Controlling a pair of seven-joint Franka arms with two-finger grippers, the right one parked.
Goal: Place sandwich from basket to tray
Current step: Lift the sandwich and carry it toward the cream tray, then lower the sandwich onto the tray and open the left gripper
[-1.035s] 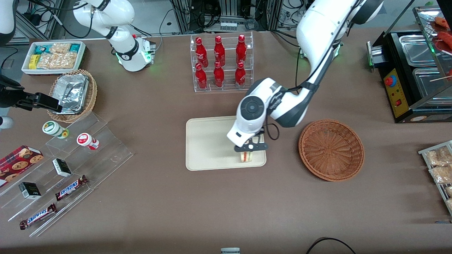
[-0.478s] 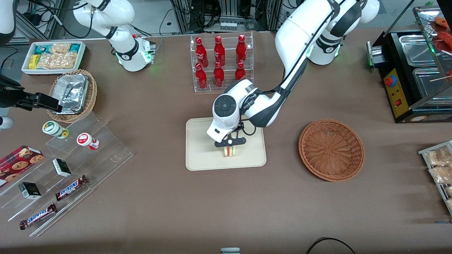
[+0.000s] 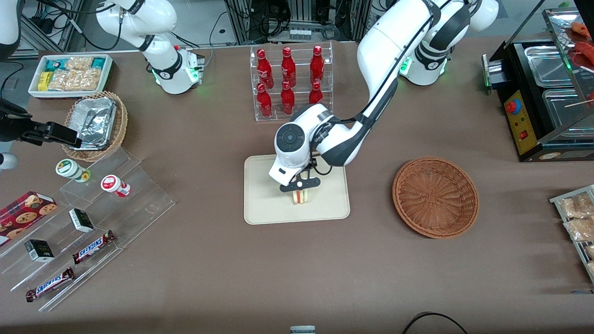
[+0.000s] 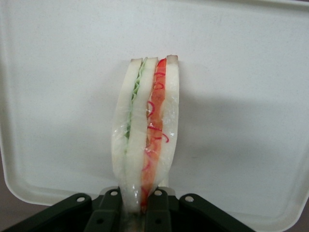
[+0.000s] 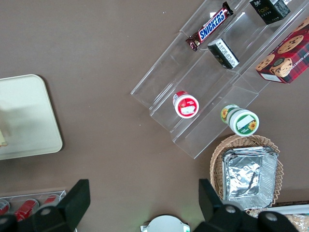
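Note:
The sandwich [image 3: 300,197] [image 4: 146,130], a wrapped white-bread wedge with green and red filling, hangs over the middle of the cream tray [image 3: 264,195] [image 4: 241,96]. My left gripper [image 3: 300,190] [image 4: 135,208] is shut on its thin end, one black finger [image 4: 107,212] on each side. From the front I cannot tell whether the sandwich touches the tray. The reddish-brown wicker basket [image 3: 435,197] stands empty beside the tray, toward the working arm's end of the table.
An acrylic rack of red bottles [image 3: 290,82] stands farther from the front camera than the tray, close to my arm's elbow. A stepped acrylic shelf [image 3: 93,218] with snack bars and cups lies toward the parked arm's end, as does a tan basket of foil containers [image 3: 95,125].
My gripper has carried the sandwich from the tray's corner nearest the basket to over the tray's middle, slowing in the last half second.

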